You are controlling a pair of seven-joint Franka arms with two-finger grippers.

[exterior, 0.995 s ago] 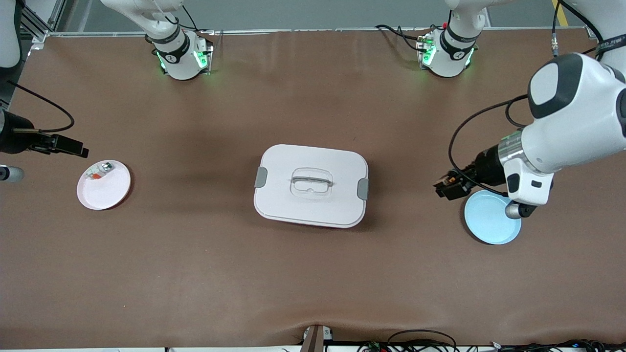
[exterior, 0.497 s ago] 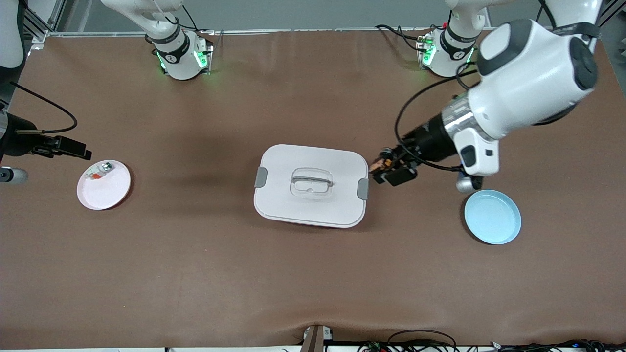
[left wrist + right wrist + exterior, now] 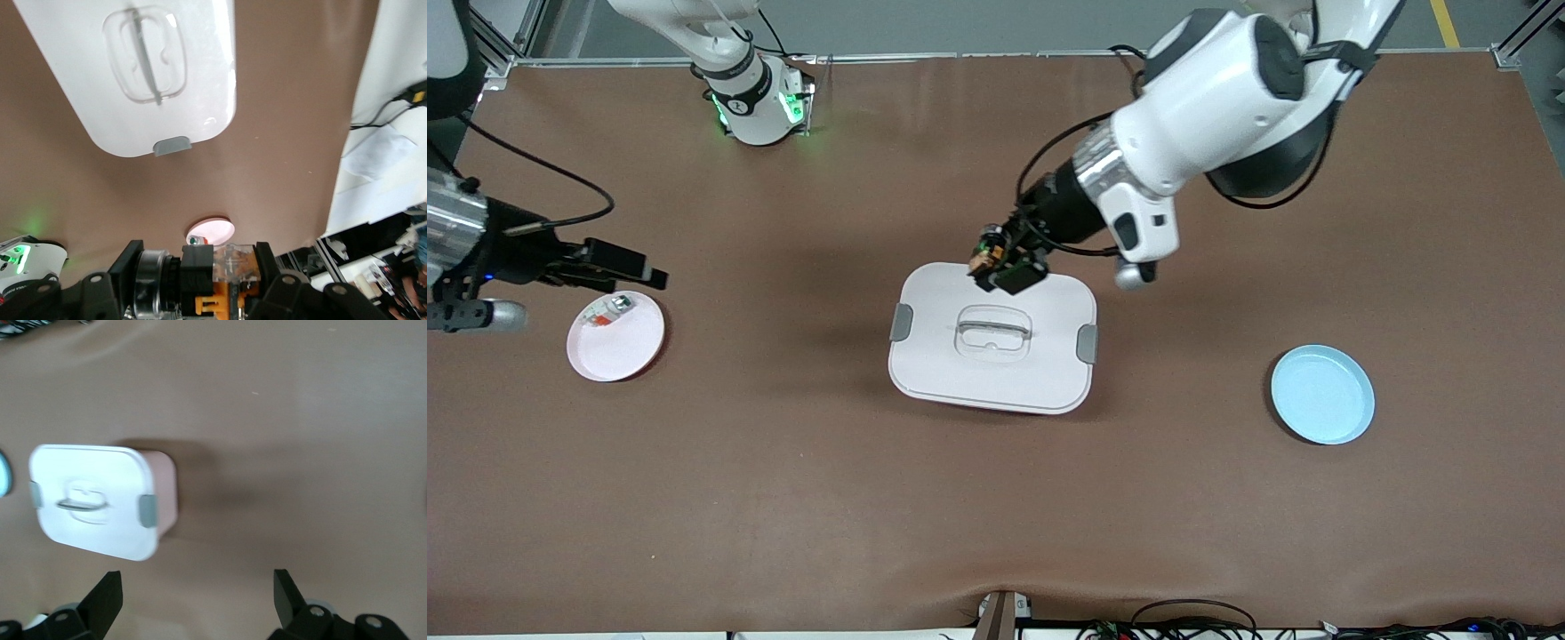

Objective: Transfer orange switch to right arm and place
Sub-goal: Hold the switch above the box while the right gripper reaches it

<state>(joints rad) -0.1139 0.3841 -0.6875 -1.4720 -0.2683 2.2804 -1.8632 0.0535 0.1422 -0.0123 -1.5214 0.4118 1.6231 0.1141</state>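
So: the orange switch (image 3: 985, 259), a tiny black block with a glowing orange middle, is up in the air, clamped in the left claw (image 3: 1000, 267) over the rim of the white rectangular lidded box (image 3: 993, 373) on the side toward the robot bases. The left wrist view shows the same: orange-and-clear part (image 3: 223, 283) pinched between the black fingers (image 3: 270, 273), box lid (image 3: 143, 67) below.

Pickup is done, I judge. The pale blue round plate (image 3: 1322, 394) toward the left arm's end of the brown counter (image 3: 783, 498) is bare.

Handover is not yet done. The right claw (image 3: 636, 271) hangs over the counter just beside the pink round plate (image 3: 627, 351), jaws spread wide, holding nothing; well apart from the left claw. The right wrist view shows both black fingers (image 3: 107, 597) apart with nothing between them.

The pink plate already carries a small white-grey part with a red-orange bit (image 3: 609, 309); that is not the switch.

Left to do, as I read it: bring the two claws together, right one grips the switch, left one lets go, then the right arm sets it down. Likely target is the pink plate, but I cannot tell from the pictures.
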